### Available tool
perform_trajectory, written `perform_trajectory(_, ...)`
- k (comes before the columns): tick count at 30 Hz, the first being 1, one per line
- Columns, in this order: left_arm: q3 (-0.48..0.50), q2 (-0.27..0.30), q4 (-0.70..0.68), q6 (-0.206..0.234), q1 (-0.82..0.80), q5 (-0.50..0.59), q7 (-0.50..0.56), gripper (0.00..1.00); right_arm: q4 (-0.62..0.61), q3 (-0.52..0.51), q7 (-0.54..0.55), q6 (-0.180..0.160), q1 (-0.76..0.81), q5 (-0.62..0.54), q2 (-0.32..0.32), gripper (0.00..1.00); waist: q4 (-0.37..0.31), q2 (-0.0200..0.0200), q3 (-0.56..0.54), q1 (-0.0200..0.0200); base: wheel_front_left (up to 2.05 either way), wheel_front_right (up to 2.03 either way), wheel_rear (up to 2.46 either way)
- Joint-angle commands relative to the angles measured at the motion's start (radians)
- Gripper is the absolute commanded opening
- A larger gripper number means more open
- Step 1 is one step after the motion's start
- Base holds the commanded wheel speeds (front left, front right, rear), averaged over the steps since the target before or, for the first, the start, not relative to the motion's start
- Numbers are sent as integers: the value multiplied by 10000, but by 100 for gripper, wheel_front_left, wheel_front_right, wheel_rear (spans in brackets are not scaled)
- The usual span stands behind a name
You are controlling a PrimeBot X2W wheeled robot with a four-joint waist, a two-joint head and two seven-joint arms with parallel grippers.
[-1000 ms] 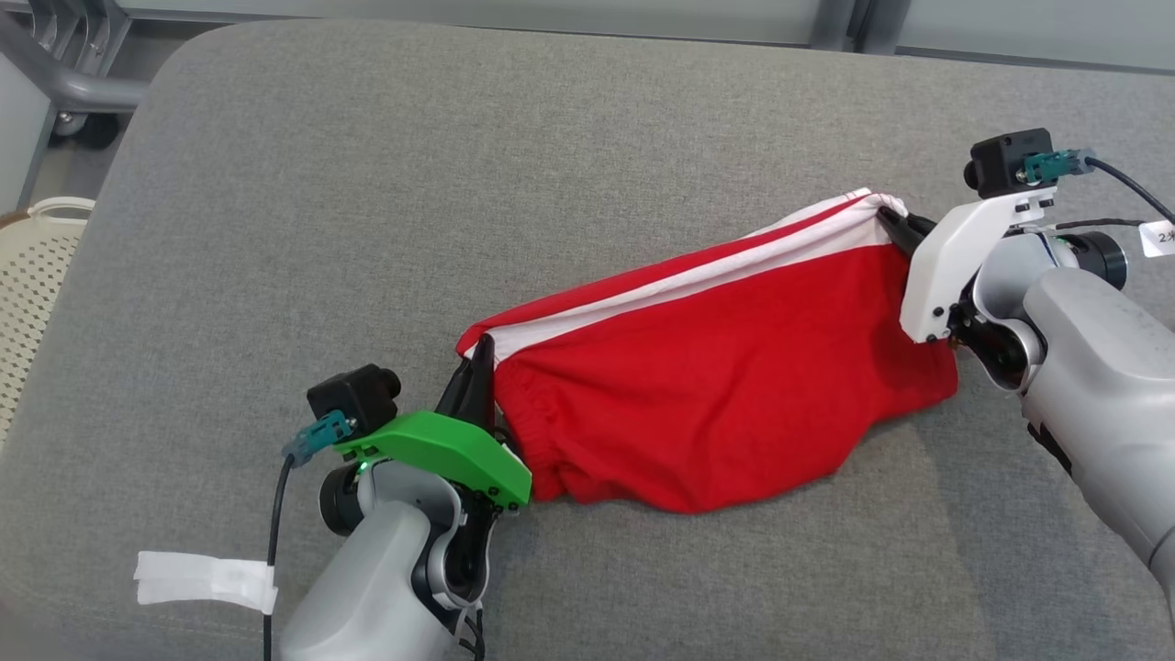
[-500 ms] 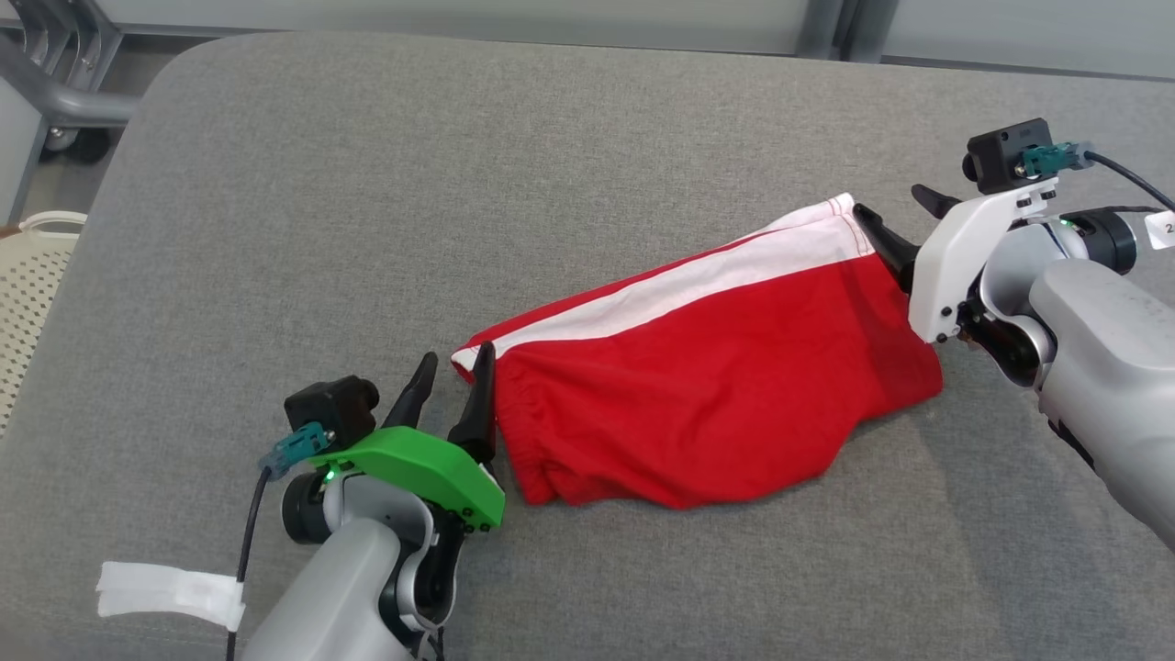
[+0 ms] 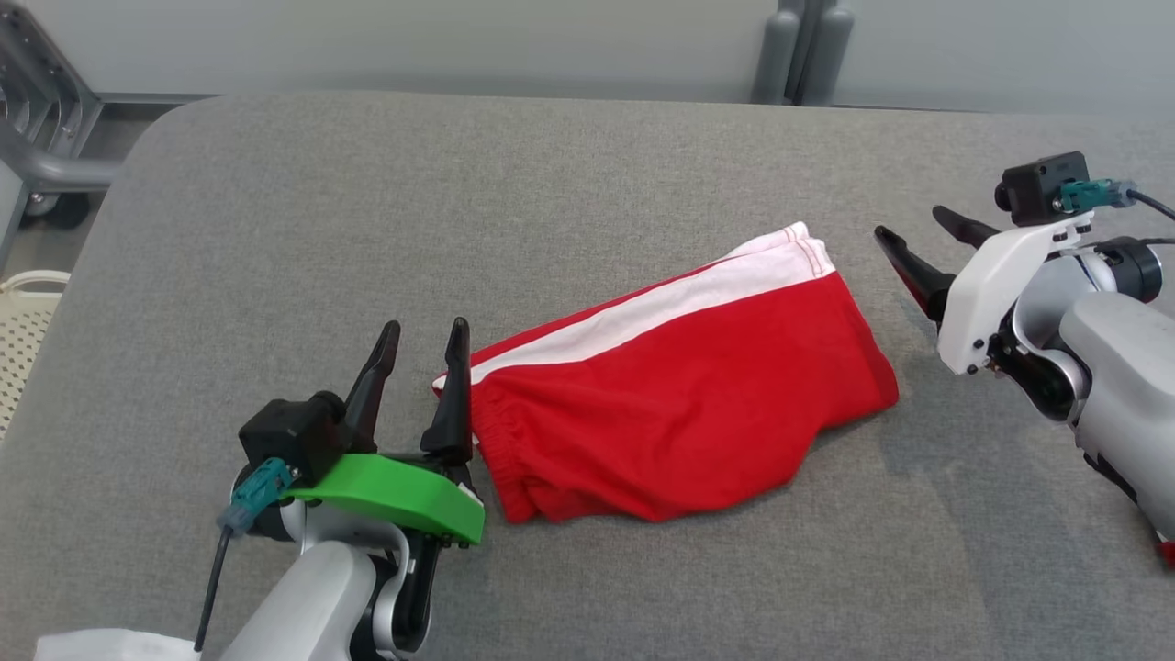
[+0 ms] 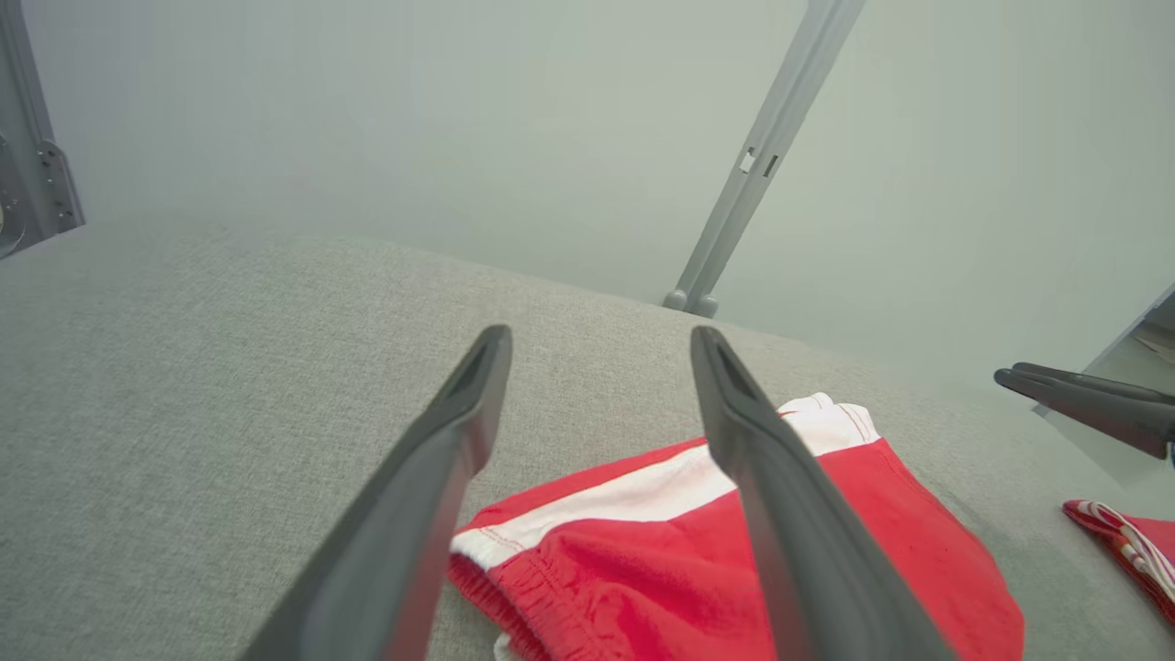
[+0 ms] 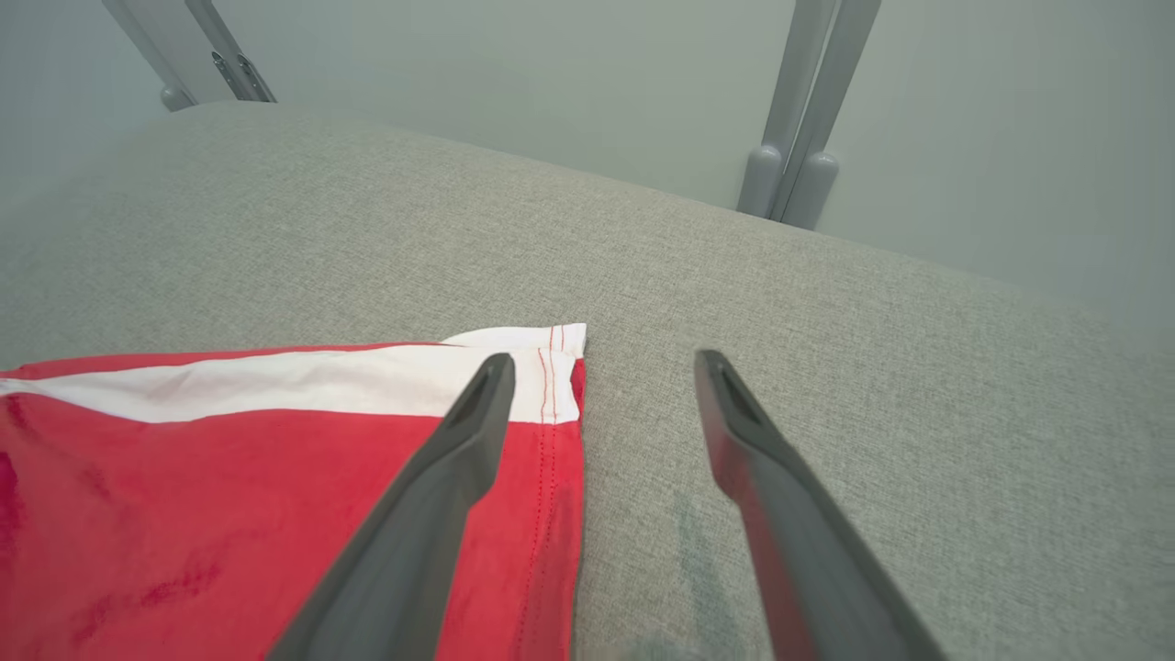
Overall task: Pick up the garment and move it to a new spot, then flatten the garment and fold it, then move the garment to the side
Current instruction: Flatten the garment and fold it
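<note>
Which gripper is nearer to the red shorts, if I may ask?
Left. The left gripper has one finger beside the red shorts; the right gripper stands clear of them.

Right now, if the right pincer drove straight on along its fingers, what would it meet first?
Probably the grey cushion, just beside the garment's white hem corner. The open right pincer aims past that corner; one finger might graze the hem, but depth is unclear.
</note>
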Motion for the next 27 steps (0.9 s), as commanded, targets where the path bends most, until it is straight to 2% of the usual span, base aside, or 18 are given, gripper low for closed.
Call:
perform_trajectory(1,34,97,-63,74,174,76,-75,100,-48,55,-61,-13,160,79,-48,100,-144,-1,-241,0,0,0,0)
perform_trajectory(9,399,311,-513,390,771,542,-151,100,-11,368,-395,-13,740,580,-82,100,-102,-1,-830,0,0,0,0)
perform_trajectory(16,1041,295,-838,519,1335,804,-156,100,1148,72,-472,-13,1168,1093,282,100,390,-1,-797,0,0,0,0)
perform_trajectory(27,1334,-272,-1005,193,1626,1037,-155,100,2548,-311,404,-12,1060,1899,666,100,1525,-1,-141,0,0,0,0)
